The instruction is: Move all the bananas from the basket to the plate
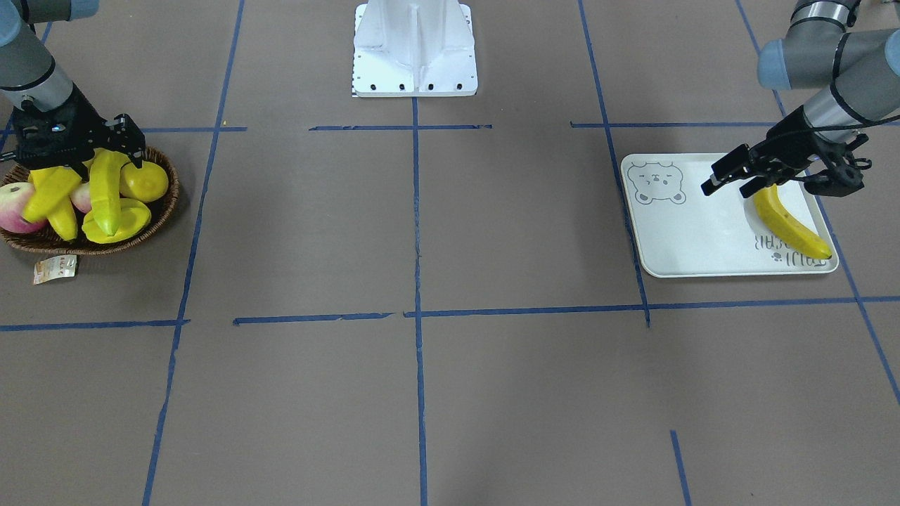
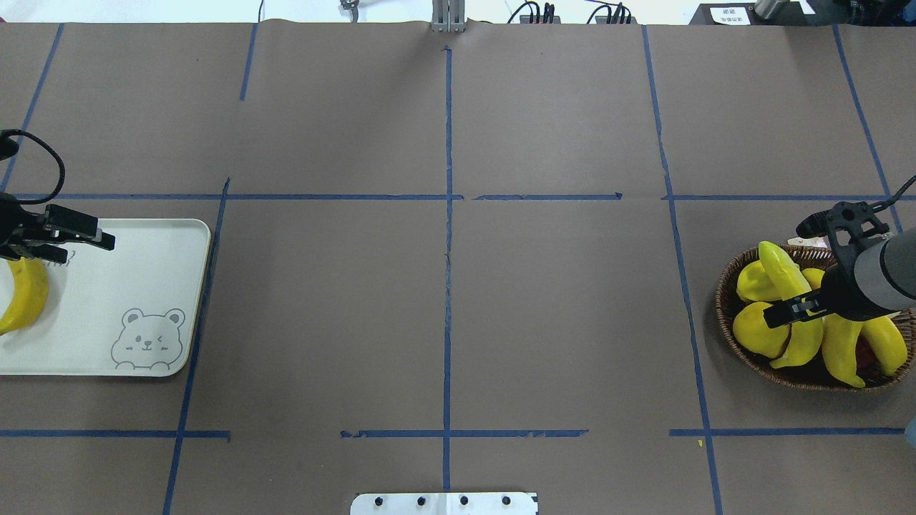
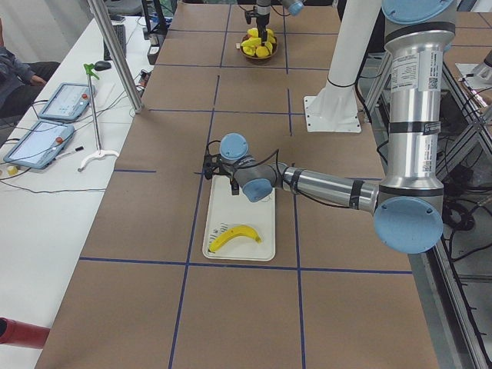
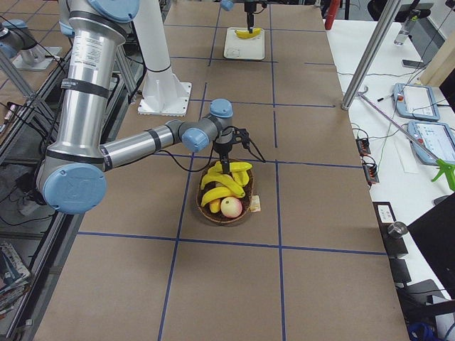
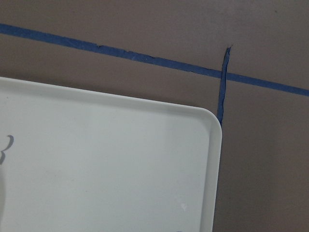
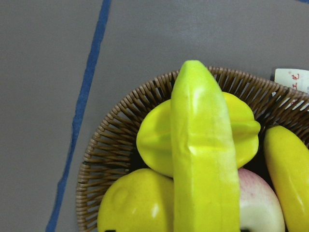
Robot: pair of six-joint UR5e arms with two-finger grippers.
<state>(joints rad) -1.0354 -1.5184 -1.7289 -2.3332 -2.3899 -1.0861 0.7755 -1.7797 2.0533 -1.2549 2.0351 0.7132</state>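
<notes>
The dark wicker basket (image 1: 158, 218) holds three bananas among other fruit. My right gripper (image 1: 105, 158) is over it, closing on one banana (image 1: 107, 193) that points out past the rim; the right wrist view shows this banana (image 6: 203, 159) running up the middle above the basket (image 6: 106, 145). Two more bananas (image 2: 841, 350) (image 2: 887, 343) lie beside it. The pale bear-print plate (image 1: 689, 239) carries one banana (image 1: 787, 225). Just above the plate's edge my left gripper (image 1: 728, 186) hovers open and empty, apart from that banana.
A yellow starfruit (image 1: 119, 223), a lemon (image 1: 144, 181) and a pink apple (image 1: 13, 211) share the basket. A paper tag (image 1: 55, 269) lies by its rim. The white robot base (image 1: 415, 49) stands mid-table. A side table with tablets (image 3: 46, 131) flanks the far edge.
</notes>
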